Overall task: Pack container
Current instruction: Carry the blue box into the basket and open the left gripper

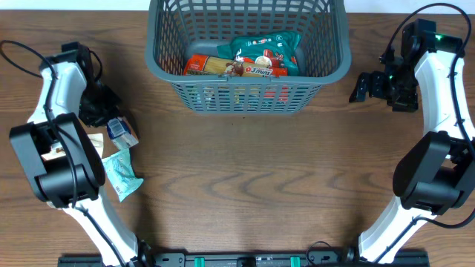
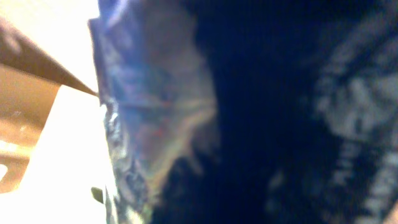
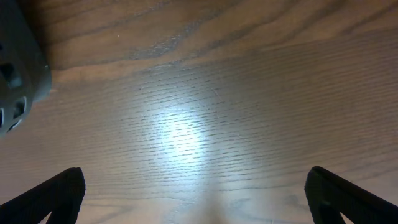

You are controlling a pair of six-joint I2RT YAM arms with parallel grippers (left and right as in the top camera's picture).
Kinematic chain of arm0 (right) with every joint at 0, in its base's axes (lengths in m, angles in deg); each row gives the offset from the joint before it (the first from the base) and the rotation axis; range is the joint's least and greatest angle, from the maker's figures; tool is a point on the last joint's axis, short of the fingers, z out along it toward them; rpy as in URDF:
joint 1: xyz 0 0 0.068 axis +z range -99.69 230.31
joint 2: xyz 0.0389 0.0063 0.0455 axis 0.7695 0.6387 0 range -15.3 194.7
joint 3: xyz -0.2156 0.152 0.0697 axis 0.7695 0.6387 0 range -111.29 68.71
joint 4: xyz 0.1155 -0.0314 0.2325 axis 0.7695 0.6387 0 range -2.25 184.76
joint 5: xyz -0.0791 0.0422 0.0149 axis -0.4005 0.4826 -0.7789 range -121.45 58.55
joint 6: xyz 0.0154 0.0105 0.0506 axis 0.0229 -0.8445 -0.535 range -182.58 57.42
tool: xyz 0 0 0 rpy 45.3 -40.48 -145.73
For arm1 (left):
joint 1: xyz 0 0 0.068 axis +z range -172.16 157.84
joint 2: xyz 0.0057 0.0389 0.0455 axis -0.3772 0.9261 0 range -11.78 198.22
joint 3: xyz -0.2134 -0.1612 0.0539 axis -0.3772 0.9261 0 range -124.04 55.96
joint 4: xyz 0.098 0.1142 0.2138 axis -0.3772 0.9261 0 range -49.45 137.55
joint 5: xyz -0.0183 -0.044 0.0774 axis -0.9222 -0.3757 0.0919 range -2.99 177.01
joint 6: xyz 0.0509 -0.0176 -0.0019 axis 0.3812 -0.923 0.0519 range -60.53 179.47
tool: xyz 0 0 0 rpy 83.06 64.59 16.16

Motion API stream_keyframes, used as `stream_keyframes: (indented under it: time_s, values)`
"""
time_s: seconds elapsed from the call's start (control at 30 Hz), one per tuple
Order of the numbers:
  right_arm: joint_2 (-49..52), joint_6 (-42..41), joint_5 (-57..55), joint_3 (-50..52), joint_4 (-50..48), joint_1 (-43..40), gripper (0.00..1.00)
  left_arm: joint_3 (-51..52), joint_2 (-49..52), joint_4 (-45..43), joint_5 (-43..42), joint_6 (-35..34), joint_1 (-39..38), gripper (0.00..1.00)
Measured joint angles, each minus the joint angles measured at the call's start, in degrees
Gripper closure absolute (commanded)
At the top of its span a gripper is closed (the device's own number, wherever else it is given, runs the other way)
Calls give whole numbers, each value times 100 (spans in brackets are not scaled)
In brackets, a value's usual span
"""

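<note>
Your left gripper (image 1: 100, 111) is down at the left side of the table (image 1: 245, 178), right against a small blue-and-white packet (image 1: 120, 130). Its wrist camera shows only blurred blue foil pressed close, with no fingers to make out, so you cannot tell whether the jaws are wide, narrow or on the packet. The main risk is the grip: if the bite is only on a loose corner of crinkly foil, the packet may slip or swing free on the lift and drop short. A teal packet (image 1: 121, 174) lies just beside it on the near side and could be dragged along or pushed under the arm. The carry looks long too, because the container (image 1: 245, 95) sits at the far middle of the table, well apart from this hand, and its thick rim could catch a low-hanging packet. It is a dark grey basket with slotted lattice walls, standing upright, with a red packet (image 1: 202, 67) and a teal bag (image 1: 267, 46) lying inside and room left. Your right gripper (image 3: 199, 193) hangs spread wide over bare wood, holding nothing.
</note>
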Motion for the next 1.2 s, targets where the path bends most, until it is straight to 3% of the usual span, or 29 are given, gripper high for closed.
stream_keyframes:
  time_s: [0.23,0.43,0.63,0.9,1.03,1.2]
  values:
    - [0,0,2,2,24,0,1,-944,-1250,127,-426,216,-2,94]
    - [0,0,0,2,24,0,1,-2378,-2527,63,-785,968,-278,94]
    - [0,0,0,2,63,0,1,-2964,-3200,-365,-970,2846,-1764,94]
    - [0,0,0,2,175,0,1,-2966,-2935,-680,-1060,5692,-3228,94]
    - [0,0,0,2,179,2,1,-2964,-2616,-820,-1062,6712,-3560,94]
    - [0,0,0,2,175,33,1,-2966,-1939,-1082,-1080,7364,-3663,94]
